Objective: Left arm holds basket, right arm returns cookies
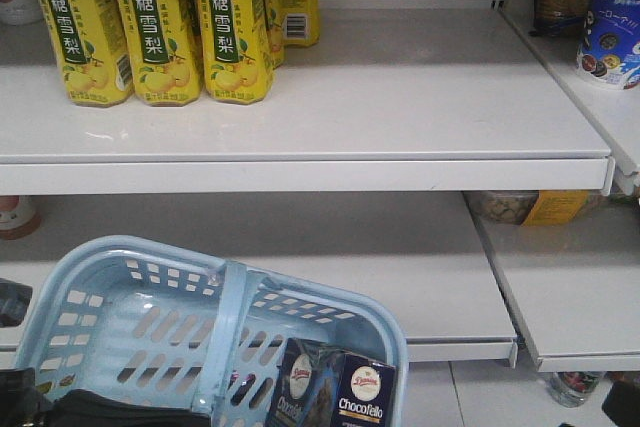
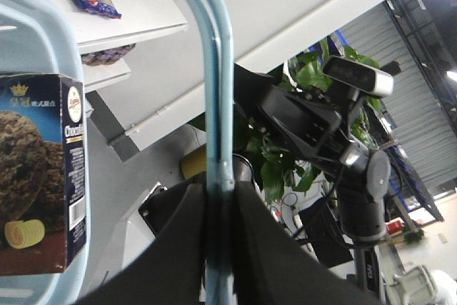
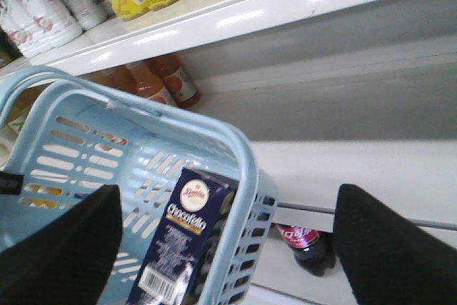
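Observation:
The light blue basket (image 1: 345,304) hangs tilted in front of the lower shelf. My left gripper (image 2: 219,192) is shut on its arched handle (image 2: 216,69), one black finger on each side. The navy Danisa Chocofello cookies (image 1: 338,387) stand upright in the basket's right corner. They also show in the left wrist view as the cookies (image 2: 43,176) and in the right wrist view as the cookies (image 3: 182,237). My right gripper (image 3: 225,201) is open low to the right of the basket. Its fingers (image 3: 68,248) are spread wide of the carton and the basket rim (image 3: 239,151), touching nothing.
Yellow drink cartons (image 1: 150,27) line the upper shelf (image 1: 400,117). The lower shelf (image 1: 420,267) lies behind the basket. A clear tub with a yellow label (image 1: 530,207) sits at the right. A cola bottle (image 3: 303,244) stands low, and orange bottles (image 3: 168,80) behind the basket.

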`<state>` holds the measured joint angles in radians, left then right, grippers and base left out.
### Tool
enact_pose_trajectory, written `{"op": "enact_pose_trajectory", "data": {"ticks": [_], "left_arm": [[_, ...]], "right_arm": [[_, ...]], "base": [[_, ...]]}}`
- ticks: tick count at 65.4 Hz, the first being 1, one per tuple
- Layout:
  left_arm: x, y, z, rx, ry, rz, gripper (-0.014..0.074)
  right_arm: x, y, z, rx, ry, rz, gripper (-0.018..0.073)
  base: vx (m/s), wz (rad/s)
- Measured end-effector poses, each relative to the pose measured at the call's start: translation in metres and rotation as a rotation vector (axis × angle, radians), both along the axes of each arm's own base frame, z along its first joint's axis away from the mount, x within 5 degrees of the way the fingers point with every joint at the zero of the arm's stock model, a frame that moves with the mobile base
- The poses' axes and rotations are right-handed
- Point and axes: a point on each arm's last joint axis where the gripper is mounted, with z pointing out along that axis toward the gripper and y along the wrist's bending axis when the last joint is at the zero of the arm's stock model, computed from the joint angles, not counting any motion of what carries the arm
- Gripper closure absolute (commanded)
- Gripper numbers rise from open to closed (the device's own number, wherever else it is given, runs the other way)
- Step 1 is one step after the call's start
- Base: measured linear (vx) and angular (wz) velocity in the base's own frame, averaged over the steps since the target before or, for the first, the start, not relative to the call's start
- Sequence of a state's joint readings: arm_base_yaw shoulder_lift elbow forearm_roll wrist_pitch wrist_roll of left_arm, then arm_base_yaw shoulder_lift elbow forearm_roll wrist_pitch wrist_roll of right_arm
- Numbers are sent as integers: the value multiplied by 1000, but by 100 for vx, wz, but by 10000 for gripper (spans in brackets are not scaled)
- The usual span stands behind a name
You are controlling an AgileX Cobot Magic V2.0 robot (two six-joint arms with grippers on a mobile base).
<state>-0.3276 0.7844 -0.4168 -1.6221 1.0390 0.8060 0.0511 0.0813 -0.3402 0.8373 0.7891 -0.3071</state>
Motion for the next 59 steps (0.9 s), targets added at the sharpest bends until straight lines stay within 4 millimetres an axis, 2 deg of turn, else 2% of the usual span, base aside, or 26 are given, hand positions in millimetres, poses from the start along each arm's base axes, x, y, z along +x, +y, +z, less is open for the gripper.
{"op": "enact_pose_trajectory", "data": {"ticks": [12, 25, 33, 43, 59], "left_arm": [[3, 1, -1, 7, 0, 32, 603], [6, 2, -2, 20, -3, 69, 603], [8, 2, -2, 26, -4, 91, 603], [10, 3, -3, 31, -3, 107, 603], [17, 3, -7, 49, 19, 148, 603]], "right_arm": [[-4, 11, 4, -33, 213, 177, -33], [4, 22, 35, -1, 389, 354, -33], [21, 26, 47, 65, 454, 384, -33], [47, 28, 41, 80, 566, 394, -33], [96, 32, 35, 51, 651, 438, -23]], "base": [[0, 0], [0, 0], [0, 0], [0, 0], [0, 0]]}}
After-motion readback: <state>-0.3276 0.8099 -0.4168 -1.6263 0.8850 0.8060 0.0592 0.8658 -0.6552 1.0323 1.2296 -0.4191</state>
